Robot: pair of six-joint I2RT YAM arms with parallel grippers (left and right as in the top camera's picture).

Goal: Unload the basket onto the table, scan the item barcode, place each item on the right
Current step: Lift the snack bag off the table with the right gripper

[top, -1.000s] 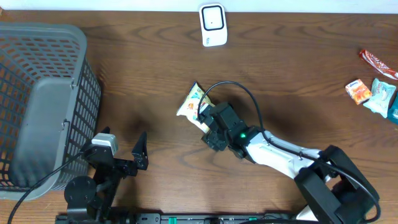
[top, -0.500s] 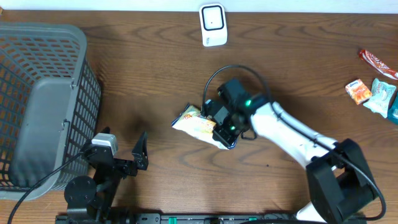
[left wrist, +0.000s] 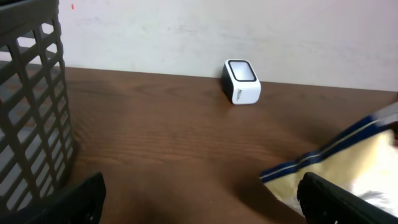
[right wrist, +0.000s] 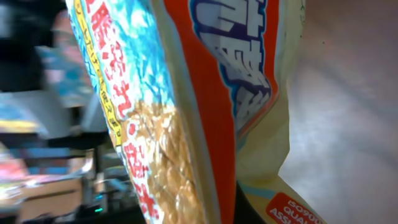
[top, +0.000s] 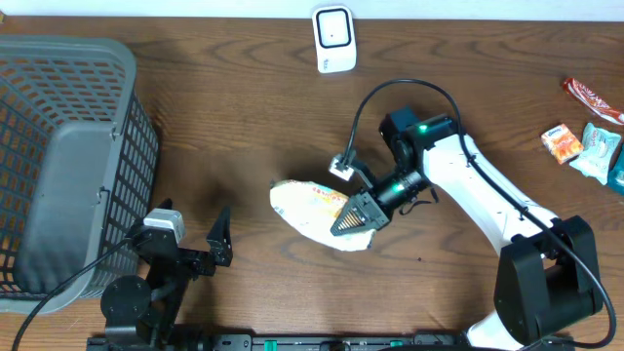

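Observation:
The item, a cream and orange snack bag [top: 304, 211], is held off the table, lying roughly flat with its pale side up. My right gripper [top: 353, 216] is shut on the bag's right end. In the right wrist view the printed bag [right wrist: 205, 93] fills the frame and hides the fingers. I can find no barcode in any view. The white scanner [top: 332, 39] stands at the table's back edge; it is small in the left wrist view [left wrist: 241, 81]. My left gripper [top: 190, 232] rests open at the front left, with the bag's blue-edged corner [left wrist: 348, 158] to its right.
A grey mesh basket [top: 68, 156] takes up the left side, its wall close to my left fingers [left wrist: 31, 112]. At the far right lie a red bar [top: 588, 96], an orange packet [top: 563, 142] and teal packets [top: 599, 151].
My right gripper closed on the bag and lifted it off the table, then drew it toward the front while the wrist turned. The left arm has not moved.

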